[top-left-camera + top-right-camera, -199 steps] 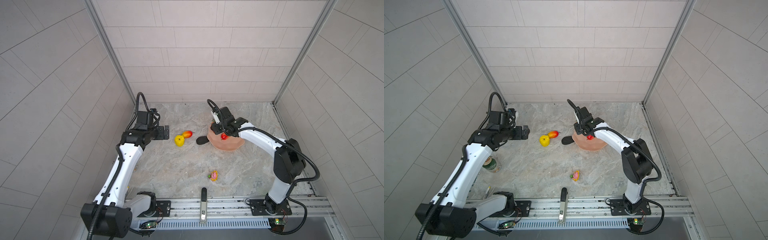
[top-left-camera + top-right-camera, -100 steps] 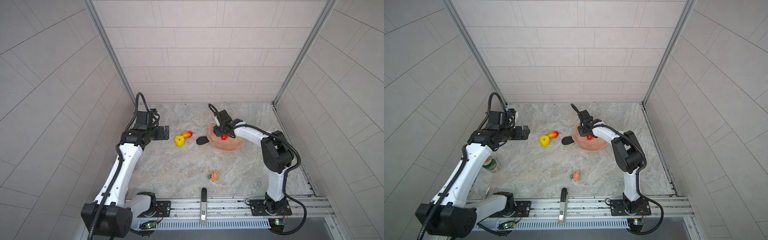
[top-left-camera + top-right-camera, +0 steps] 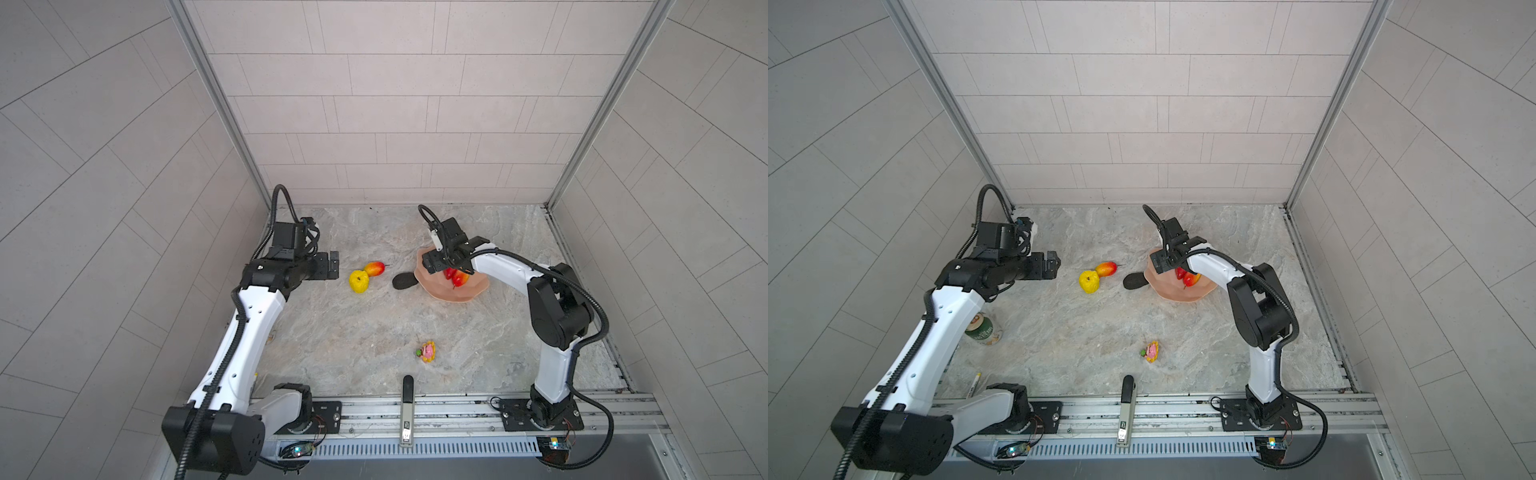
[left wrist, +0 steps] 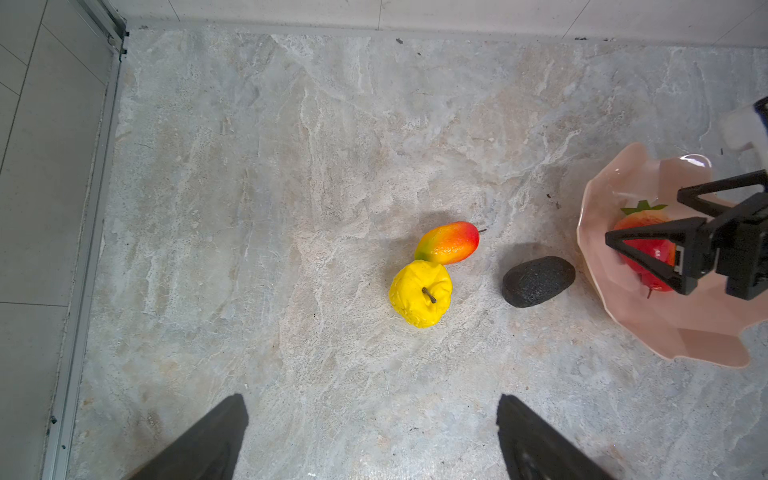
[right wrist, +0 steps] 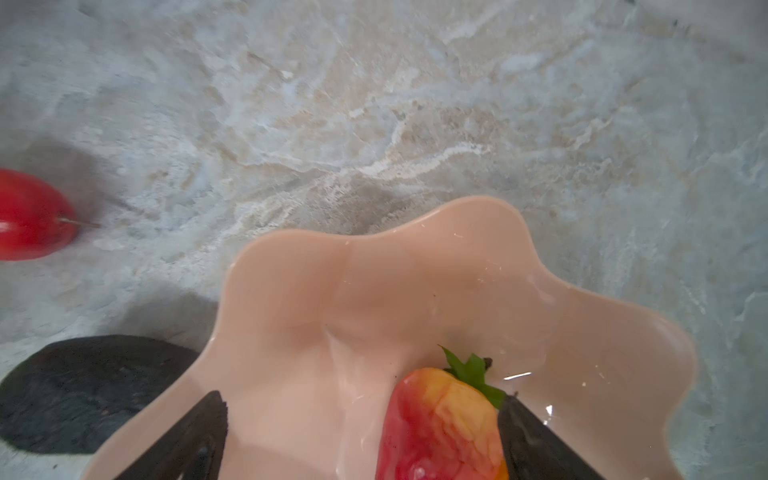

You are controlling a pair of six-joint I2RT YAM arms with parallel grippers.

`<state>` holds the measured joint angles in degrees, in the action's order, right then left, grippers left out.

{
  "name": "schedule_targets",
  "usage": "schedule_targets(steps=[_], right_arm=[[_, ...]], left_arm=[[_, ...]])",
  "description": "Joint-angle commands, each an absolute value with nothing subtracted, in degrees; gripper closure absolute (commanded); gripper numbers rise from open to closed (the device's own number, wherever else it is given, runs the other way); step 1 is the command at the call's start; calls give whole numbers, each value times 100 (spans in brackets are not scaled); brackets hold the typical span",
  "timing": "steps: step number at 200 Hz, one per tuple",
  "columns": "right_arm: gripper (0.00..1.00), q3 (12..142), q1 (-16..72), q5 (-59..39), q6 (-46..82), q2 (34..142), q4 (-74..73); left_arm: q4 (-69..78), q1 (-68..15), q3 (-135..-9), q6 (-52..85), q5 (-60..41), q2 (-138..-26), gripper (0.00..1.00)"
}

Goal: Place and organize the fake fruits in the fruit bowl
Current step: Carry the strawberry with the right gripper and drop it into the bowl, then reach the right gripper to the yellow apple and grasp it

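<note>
Right hand [image 5: 363,397] hangs over the bowl [image 5: 291,266], fingers spread wide, and a mango [image 5: 440,428] lies between them on the bowl's floor, close against one finger but not pinched. The strawberry [image 3: 448,272] sits right beside it, its green top peeking out behind. Two in the bowl, more out on the desk [image 4: 291,166].

Over to the left hand [image 4: 370,399]: hovering above the desk, fingers apart, nothing in it. Ahead of it the yellow fruit [image 4: 419,293] and the second mango [image 4: 449,243] lie touching each other, near but clear of the fingers. Further on, the black oval [image 4: 538,280] rests just beside the bowl's rim, between that pair and the bowl.

How will these handle? I'd guess hollow plastic: light, stiff, no hard squeeze needed. The glossy second mango and yellow fruit look slippery and rounded, so they could squirt out or roll. I'd take the mango across its narrow middle, and the yellow one across its belly, away from the stem. Since they touch, lifting one may nudge the other. The oval looks matte and grainy, likelier to grip well across its short side, though a finger has little room next to the rim, and that smooth bowl might slide if bumped.
</note>
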<state>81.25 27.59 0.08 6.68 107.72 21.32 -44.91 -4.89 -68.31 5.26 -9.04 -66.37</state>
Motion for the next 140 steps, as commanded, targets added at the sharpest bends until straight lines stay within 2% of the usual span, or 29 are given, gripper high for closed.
schedule_targets(steps=[1,62,93,140], right_arm=[[1,8436,3121,-316,287,10321,2392],[1,9538,4208,-873,694,11538,2297],[0,9993,4374,-1294,1225,12230,1763],[3,11039,4578,-1517,1432,13071,2048]], left_arm=[[-4544,-457,-6812,454,-950,-6668,0],[-4539,-450,-6803,545,-835,-6583,0],[-4548,-416,-6813,637,-756,-6584,0],[-4555,-383,-6785,642,-719,-6541,0]])
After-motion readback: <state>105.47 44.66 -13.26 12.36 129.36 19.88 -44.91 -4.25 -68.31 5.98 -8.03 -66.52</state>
